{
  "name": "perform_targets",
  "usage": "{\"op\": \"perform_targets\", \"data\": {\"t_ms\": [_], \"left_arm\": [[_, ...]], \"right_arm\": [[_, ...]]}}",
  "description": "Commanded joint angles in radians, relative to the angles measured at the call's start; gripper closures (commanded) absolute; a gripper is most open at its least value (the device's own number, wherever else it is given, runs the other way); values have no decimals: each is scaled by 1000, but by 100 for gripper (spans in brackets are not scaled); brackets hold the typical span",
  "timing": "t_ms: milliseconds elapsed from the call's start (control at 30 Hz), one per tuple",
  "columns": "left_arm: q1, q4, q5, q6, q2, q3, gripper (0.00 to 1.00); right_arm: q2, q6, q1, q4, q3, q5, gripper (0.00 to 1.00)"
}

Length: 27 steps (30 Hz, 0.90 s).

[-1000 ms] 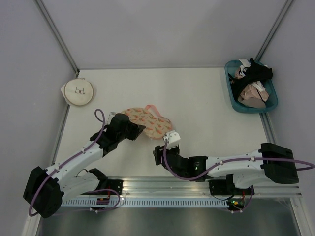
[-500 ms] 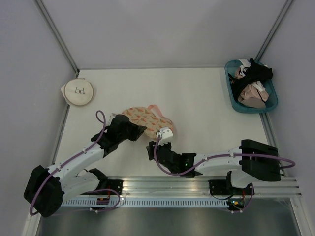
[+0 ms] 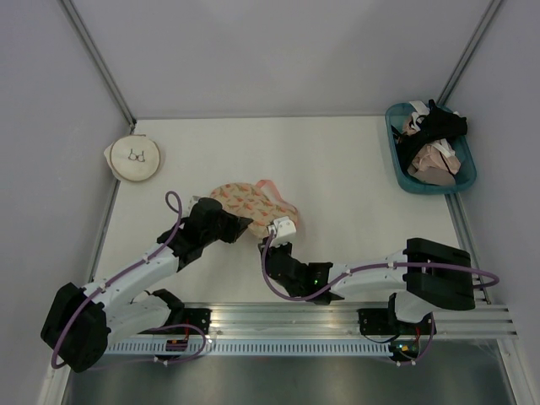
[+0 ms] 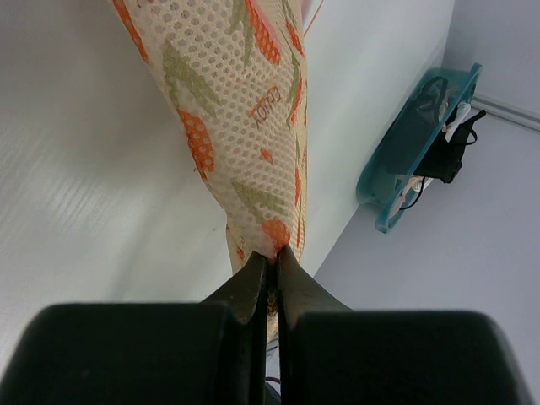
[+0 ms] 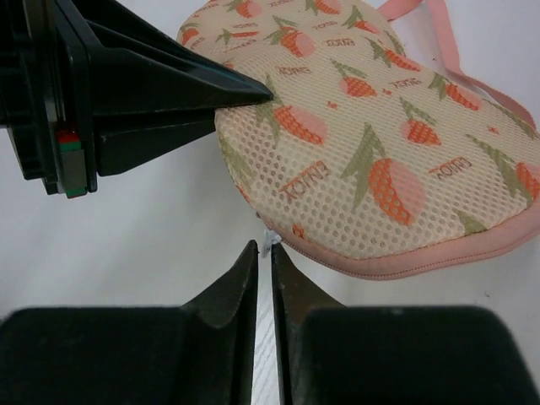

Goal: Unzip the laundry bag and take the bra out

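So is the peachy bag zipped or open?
Shut, it seems: the laundry bag shows no gap along its pink rim; nothing pokes out.

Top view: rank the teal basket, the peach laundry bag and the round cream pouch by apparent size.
Largest to smallest:
1. teal basket
2. laundry bag, its near edge partly covered
3. round cream pouch

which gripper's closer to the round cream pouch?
Left. The left gripper pinches the laundry bag, right of the round pouch; the right gripper is farther right, at the zipper pull.
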Motion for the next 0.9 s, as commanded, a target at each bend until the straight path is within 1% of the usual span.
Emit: {"op": "perform_targets", "data": {"t_ms": [0, 33, 100, 333, 467, 533, 567, 733, 767, 800, 833, 867], "left_arm": [[-3, 52, 23, -36, 7, -11, 98], [-3, 52, 21, -34, 7, -11, 98], [-3, 53, 17, -36, 7, -14, 98], [-1, 56, -3, -31, 10, -16, 98], [8, 52, -17, -18, 11, -16, 98], [14, 46, -19, -7, 10, -11, 98], [22, 44, -20, -1, 8, -11, 98], [51, 44, -32, 120, -13, -5, 98], [63, 62, -28, 195, -15, -5, 98], [71, 76, -5, 243, -15, -3, 98], [91, 81, 29, 324, -12, 6, 98], [100, 87, 29, 361, -10, 6, 98]], "right_arm": [[-31, 3, -4, 10, 14, 45, 86], [-42, 4, -4, -1, 13, 47, 94], [-57, 11, -4, -27, 1, 49, 99], [-166, 46, 2, -132, -50, 65, 99], [-211, 72, 7, -276, -36, 55, 100], [-235, 78, 7, -321, -32, 44, 99], [-243, 92, 7, -374, -29, 36, 100], [-281, 135, 7, -565, 3, 27, 100], [-286, 158, 7, -629, 8, 30, 99], [-291, 164, 8, -657, 13, 39, 100], [-301, 185, 8, -716, 23, 45, 100], [-306, 185, 8, -743, 28, 52, 100]]}}
